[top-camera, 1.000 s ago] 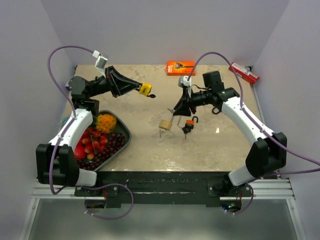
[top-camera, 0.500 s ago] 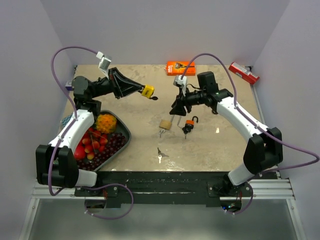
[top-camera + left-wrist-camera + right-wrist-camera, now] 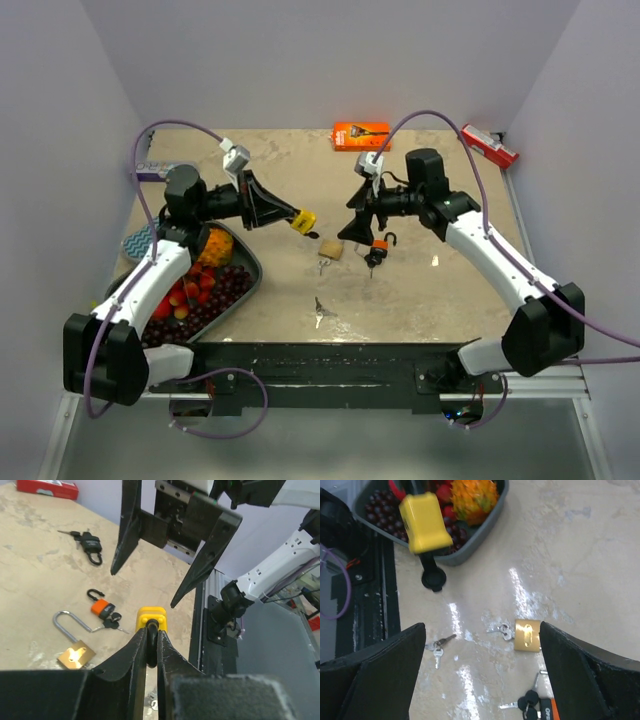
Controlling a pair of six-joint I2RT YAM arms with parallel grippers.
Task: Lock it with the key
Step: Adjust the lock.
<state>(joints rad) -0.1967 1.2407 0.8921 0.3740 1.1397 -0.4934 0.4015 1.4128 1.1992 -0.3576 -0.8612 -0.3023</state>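
Note:
My left gripper (image 3: 291, 215) (image 3: 151, 631) is shut on the black shackle of a yellow padlock (image 3: 304, 221) (image 3: 151, 618) (image 3: 425, 522), held in the air above the table's middle. A black round piece (image 3: 432, 578) hangs under its body. My right gripper (image 3: 356, 231) (image 3: 481, 630) (image 3: 144, 589) hovers wide open just right of it, with nothing between its fingers. A small silver key bunch (image 3: 320, 308) (image 3: 438, 648) lies loose on the table near the front edge. Below the right gripper lie a brass padlock (image 3: 331, 250) (image 3: 527, 635) (image 3: 75, 653) and an orange padlock (image 3: 378, 247) (image 3: 102, 609), each with keys beside it.
A grey tray (image 3: 246, 287) of fruit sits at the front left. An orange box (image 3: 361, 135) and a red box (image 3: 488, 146) (image 3: 47, 487) lie along the back. A black padlock (image 3: 91, 544) with keys rests further back right. A patterned cloth (image 3: 138, 241) lies at the left edge.
My right gripper has opened wide, and the silver key bunch now lies on the table near the front. My left arm has carried the yellow padlock right and nearer, close to the right gripper.

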